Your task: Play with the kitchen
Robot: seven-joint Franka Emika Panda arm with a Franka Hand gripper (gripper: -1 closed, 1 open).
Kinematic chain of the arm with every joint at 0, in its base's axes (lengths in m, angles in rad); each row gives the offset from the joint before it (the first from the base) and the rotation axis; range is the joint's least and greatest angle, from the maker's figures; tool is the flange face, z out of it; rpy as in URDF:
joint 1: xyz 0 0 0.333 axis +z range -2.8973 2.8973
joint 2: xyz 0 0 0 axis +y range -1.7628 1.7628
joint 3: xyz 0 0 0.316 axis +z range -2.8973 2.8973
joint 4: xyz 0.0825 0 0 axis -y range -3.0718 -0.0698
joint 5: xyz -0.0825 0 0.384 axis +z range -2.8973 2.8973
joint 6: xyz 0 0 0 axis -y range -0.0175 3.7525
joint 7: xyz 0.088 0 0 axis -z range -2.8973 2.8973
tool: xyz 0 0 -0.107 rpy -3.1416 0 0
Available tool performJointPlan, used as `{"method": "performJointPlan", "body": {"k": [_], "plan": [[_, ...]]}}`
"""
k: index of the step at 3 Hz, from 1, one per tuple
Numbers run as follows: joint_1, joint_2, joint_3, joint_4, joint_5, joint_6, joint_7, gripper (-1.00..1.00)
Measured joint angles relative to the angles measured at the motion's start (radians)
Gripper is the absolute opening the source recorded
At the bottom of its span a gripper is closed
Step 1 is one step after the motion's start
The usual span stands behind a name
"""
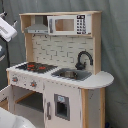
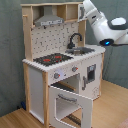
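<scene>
The kitchen (image 1: pixel 60 75) (image 2: pixel 60 60) stands upright in both exterior views, pale wood with white panels. It has a black hob with red rings (image 2: pixel 52 59), a black faucet (image 2: pixel 75 39) over the sink (image 1: pixel 70 75), a white brick-tile patterned back and a grey hood (image 2: pixel 49 20). Its oven door (image 2: pixel 70 102) hangs open, swung out sideways. My white arm (image 2: pixel 102 25) reaches in from the second exterior view's right, up by the kitchen's top shelf. A white piece of the arm (image 1: pixel 6 29) shows at the first exterior view's left edge. The gripper itself I cannot make out.
A toy microwave (image 1: pixel 67 24) sits in the top shelf. A small white door with a dark dispenser panel (image 1: pixel 61 106) is below the sink. Grey curtain hangs behind, and a wooden floor (image 2: pixel 112 107) lies in front.
</scene>
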Motion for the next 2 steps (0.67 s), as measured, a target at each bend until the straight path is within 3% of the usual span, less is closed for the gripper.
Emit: {"method": "performJointPlan", "body": {"k": [2], "plan": [[-0.093,0.001,0.084,0.022,0.026,-0.093,0.177,1.00]]}}
